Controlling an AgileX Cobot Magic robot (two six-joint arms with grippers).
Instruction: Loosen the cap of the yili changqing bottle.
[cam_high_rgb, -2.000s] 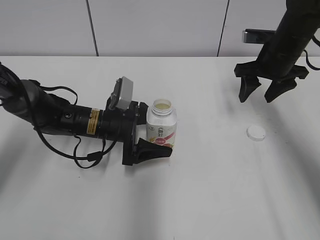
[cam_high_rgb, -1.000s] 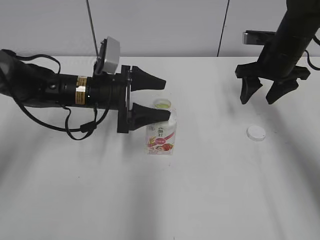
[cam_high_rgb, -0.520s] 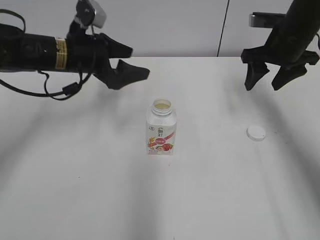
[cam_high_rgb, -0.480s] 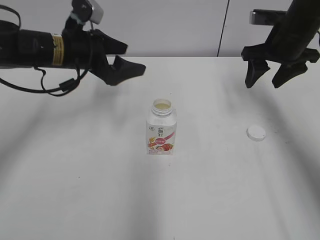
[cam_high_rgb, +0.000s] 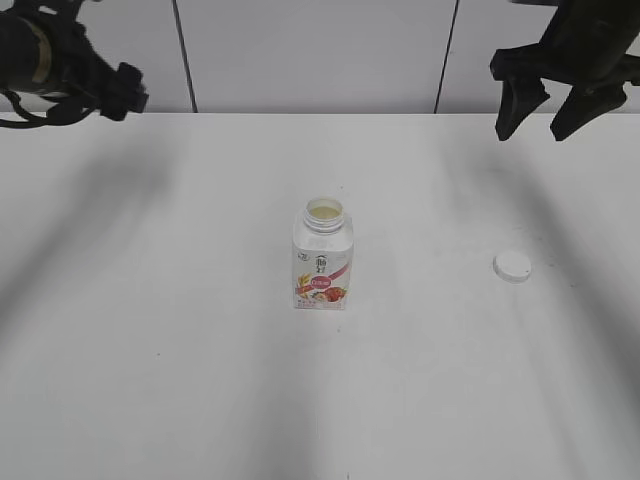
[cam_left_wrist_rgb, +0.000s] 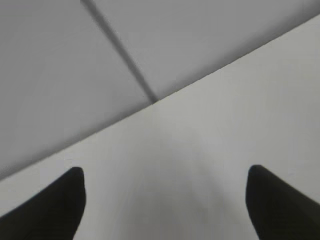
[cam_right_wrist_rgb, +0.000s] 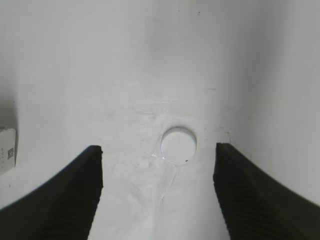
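The squarish white plastic bottle (cam_high_rgb: 323, 256) stands uncapped mid-table (cam_high_rgb: 150, 380). Its round flat cap (cam_high_rgb: 512, 265) lies nearer the right edge. The left gripper (cam_left_wrist_rgb: 165, 200) and the right gripper (cam_high_rgb: 546, 110) both gape wide, holding nothing.

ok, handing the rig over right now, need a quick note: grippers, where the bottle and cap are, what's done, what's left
Left gripper: open, empty, raised at the far left table edge.
Right gripper: open, empty, raised above the cap's side of the table.
Yili changqing bottle: upright mid-table, mouth open, nothing touching it.
Cap: off the bottle, lying flat on the table to the bottle's right, well apart from it.
Done: cap is loosened, in fact fully removed.
Left: nothing on the cap; apparently just park the arms.
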